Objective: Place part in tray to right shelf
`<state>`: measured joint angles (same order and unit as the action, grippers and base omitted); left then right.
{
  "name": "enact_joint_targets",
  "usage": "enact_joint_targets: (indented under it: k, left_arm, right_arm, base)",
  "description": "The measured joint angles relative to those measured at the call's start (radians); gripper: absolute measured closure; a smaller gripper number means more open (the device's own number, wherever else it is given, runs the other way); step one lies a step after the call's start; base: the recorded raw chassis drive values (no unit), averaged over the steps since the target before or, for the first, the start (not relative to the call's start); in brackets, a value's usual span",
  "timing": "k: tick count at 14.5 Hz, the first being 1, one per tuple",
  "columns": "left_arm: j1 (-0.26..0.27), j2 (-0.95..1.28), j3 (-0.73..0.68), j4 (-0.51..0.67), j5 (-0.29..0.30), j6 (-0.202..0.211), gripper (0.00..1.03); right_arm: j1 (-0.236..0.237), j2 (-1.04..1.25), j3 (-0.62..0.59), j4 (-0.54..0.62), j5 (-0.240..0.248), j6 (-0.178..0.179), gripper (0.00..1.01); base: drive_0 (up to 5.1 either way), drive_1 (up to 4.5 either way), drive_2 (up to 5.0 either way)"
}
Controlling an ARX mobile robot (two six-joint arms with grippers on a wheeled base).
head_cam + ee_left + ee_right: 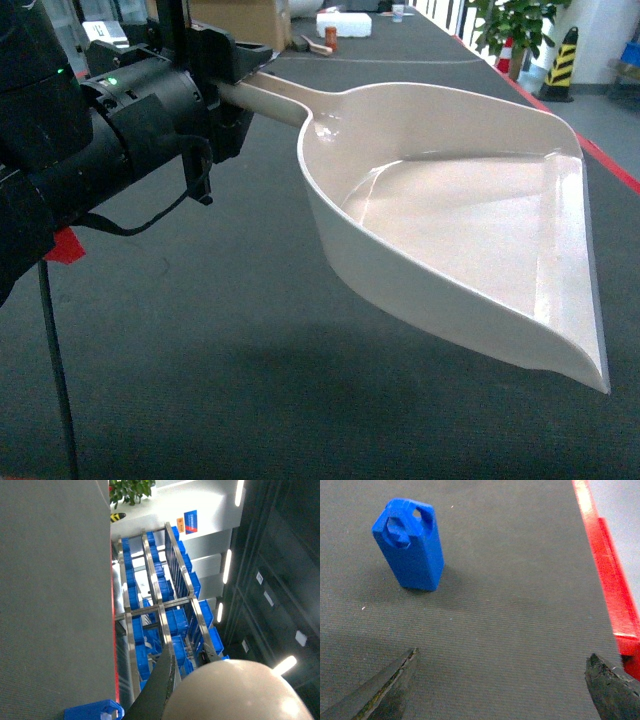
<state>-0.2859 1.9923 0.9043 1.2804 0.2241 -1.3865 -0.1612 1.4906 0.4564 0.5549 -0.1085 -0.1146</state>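
My left gripper [243, 82] is shut on the long handle of the pale beige tray [455, 225] and holds it above the dark grey mat, with its wide lip to the right. Nothing lies in the tray. In the left wrist view the handle's rounded end [235, 695] fills the space between my left gripper's [186, 654] black fingers. The blue part [410, 545] stands upright on the mat, beyond and left of my right gripper [502, 680], which is open and empty. The part [95, 711] also shows at the bottom edge of the left wrist view. The right shelf [160, 607] of steel rails holds blue crates.
A red strip [605, 555] marks the mat's edge to the right of the part. At the far end of the table are a cardboard box [245, 20], a white box [343, 23] and a small bottle [331, 38]. A plant [510, 25] and a yellow-black bollard [562, 62] stand beyond.
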Motion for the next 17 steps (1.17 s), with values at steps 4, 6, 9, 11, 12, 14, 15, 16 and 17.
enact_joint_targets:
  k: [4,6,9,11,12,14,15,16,17]
  left_arm:
    - [0.0,0.0,0.0,0.0,0.0,0.0,0.91]
    - [0.0,0.0,0.0,0.0,0.0,0.0,0.91]
    - [0.0,0.0,0.0,0.0,-0.007,0.0,0.91]
    - [0.006,0.0,0.0,0.001,-0.016,0.004,0.91]
    - [0.008,0.0,0.0,0.0,-0.019,0.005,0.91]
    - [0.005,0.0,0.0,0.0,-0.005,0.005,0.91]
    - [0.001,0.0,0.0,0.001,-0.003,0.005,0.91]
    - [0.001,0.0,0.0,0.0,-0.003,0.005,0.91]
    - [0.001,0.0,0.0,0.0,-0.003,0.005,0.91]
  right_arm:
    - [0.125,0.429,0.364,-0.003,-0.087,-0.037,0.03]
    - [0.15,0.523,0.449,0.007,-0.067,-0.038,0.03]
    - [0.192,0.668,0.58,0.056,-0.06,-0.021,0.05]
    - [0.212,0.712,0.632,0.081,-0.046,0.003,0.29]
    - [0.214,0.722,0.642,0.092,-0.016,0.008,0.38]
    - [0.211,0.715,0.615,0.131,0.065,0.036,0.54]
    - [0.191,0.651,0.543,0.123,0.103,0.045,0.54]
    - [0.153,0.525,0.465,0.072,0.148,0.045,0.54]
    - [0.125,0.348,0.417,0.053,0.192,0.042,0.54]
  base:
    - [0.0,0.0,0.0]
    - [0.0,0.0,0.0]
    - [0.0,0.0,0.0]
    - [0.0,0.0,0.0]
    - [0.0,0.0,0.0]
    - [0.0,0.0,0.0]
    - [0.0,0.0,0.0]
    - [0.0,0.0,0.0]
    - [0.0,0.0,0.0]
